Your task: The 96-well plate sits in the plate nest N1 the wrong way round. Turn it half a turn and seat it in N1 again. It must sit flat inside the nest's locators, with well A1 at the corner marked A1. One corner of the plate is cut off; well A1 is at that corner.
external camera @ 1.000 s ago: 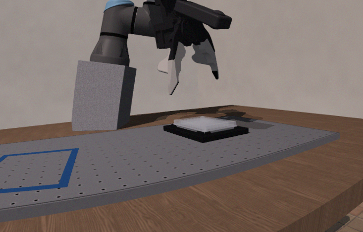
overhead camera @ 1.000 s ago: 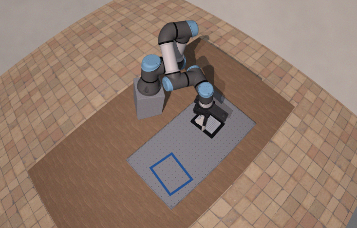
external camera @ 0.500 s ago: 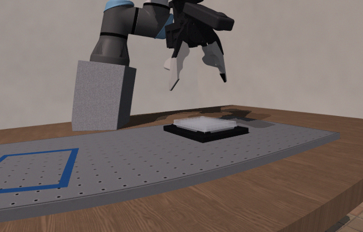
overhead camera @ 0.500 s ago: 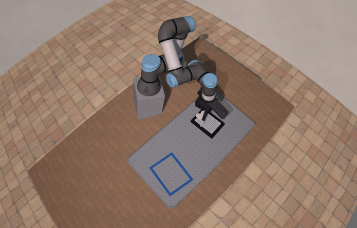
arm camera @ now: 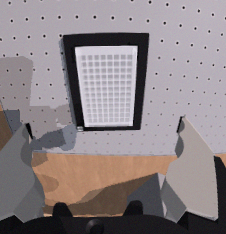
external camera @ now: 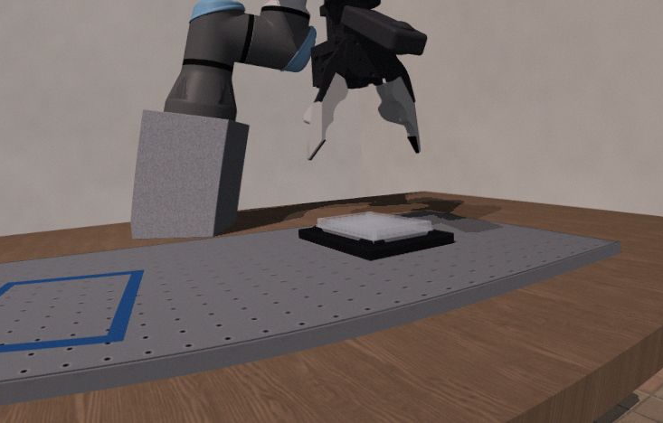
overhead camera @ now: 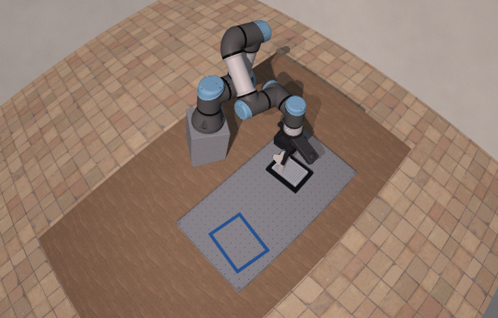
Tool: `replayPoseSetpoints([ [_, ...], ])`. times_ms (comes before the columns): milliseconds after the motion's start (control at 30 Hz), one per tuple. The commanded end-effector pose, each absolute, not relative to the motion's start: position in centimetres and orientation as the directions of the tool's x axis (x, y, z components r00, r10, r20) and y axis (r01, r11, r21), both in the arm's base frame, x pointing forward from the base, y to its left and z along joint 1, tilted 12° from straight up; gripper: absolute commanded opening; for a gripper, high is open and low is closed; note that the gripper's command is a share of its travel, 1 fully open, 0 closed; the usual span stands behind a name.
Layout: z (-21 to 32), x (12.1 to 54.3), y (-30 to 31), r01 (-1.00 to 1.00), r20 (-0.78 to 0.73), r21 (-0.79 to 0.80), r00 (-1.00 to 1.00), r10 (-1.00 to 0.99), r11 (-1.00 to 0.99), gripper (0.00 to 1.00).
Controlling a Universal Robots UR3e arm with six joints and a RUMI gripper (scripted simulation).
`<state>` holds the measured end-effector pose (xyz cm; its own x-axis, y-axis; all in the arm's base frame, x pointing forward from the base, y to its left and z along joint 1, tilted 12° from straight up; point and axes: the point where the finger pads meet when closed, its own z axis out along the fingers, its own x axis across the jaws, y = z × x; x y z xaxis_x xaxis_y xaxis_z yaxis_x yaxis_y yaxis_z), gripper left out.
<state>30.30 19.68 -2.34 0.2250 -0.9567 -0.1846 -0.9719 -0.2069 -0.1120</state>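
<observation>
The gripper (external camera: 364, 149) hangs high above the 96-well plate (external camera: 374, 225) with its jaws spread wide and empty – plausibly lined up for a descent – while the plate lies flat in the black nest N1 (external camera: 418, 242) on the perforated board (external camera: 280, 299).

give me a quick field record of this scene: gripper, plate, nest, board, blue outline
gripper: open, empty, hanging well above the plate
plate: clear 96-well, lying flat in the nest, untouched
nest: black frame around the plate, on the board
board: grey perforated sheet on the wooden table
blue outline: rectangle at the board's far end from the nest, nothing inside
arm base: grey block beside the board
</observation>
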Motion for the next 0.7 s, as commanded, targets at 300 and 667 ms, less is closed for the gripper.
replayPoseSetpoints([
  [300, -2.3, 30.5, 19.5, -0.975, -0.175, -0.113, 0.207, -0.963, -0.190, 1.00],
  [667, -3.8, 30.5, 19.8, -0.976, -0.175, -0.111, 0.207, -0.963, -0.190, 1.00],
])
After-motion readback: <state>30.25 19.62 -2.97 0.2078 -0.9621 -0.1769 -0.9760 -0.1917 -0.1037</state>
